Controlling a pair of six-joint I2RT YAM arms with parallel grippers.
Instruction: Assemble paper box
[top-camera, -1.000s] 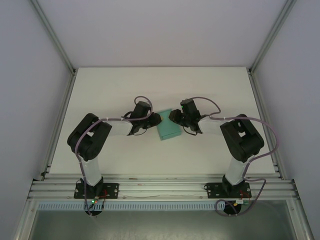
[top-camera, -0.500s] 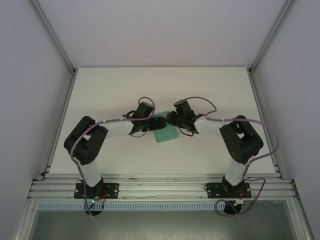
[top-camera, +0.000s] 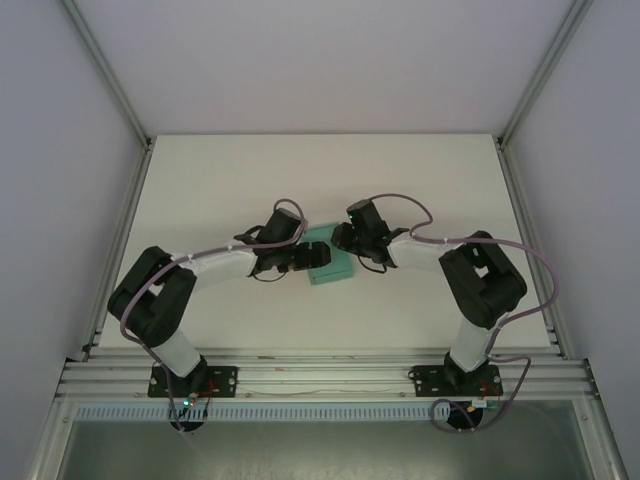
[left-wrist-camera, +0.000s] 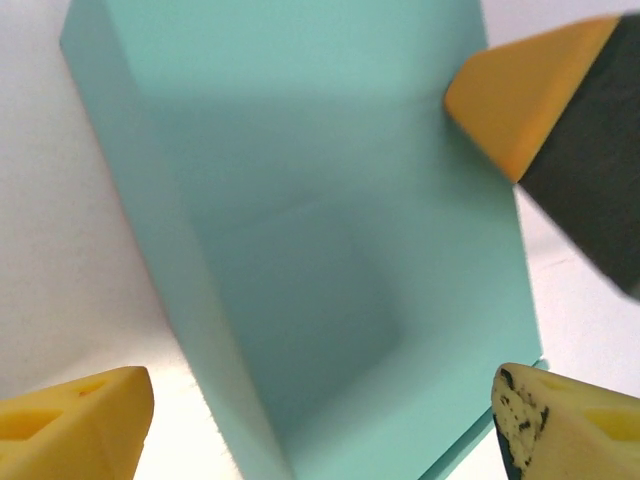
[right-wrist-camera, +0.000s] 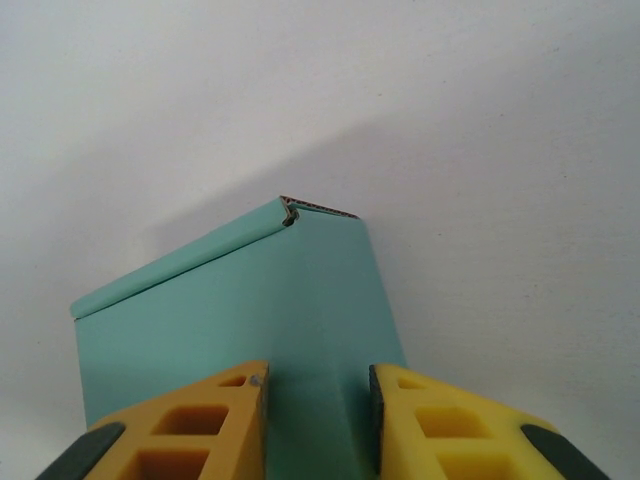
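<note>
- Paper box (top-camera: 335, 268): teal card, folded up into a closed-looking block. It rests on the white table (top-camera: 250, 170), between the two grippers.
- Left arm (top-camera: 215, 265): elbow swung out far to the box's left and low. The forearm runs nearly level toward the box, and the wrist is just at its left side.
- Left gripper (top-camera: 308, 258): sits right against the box's left end, aimed across it.
- Left fingertips (left-wrist-camera: 85, 420), from the left wrist camera: spread wide, one off each side of the box. A strip of bare table shows between the left tip and the card. The other tip sits just off the box's far corner. No grip on the card.
- Right arm (top-camera: 485, 275): elbow bent high to the box's right. The forearm slopes down and inward, and the wrist is over the box's rear-right corner.
- Right gripper (top-camera: 338, 243): at the box's upper right edge.
- Right fingers (right-wrist-camera: 190, 425), from the right wrist camera: drawn narrow, with teal card filling the slim gap between them and the pads standing apart over the box. A rolled card edge shows at the box's far top corner.
- One right fingertip (left-wrist-camera: 510, 100) presses the box face, seen from the left wrist.
</note>
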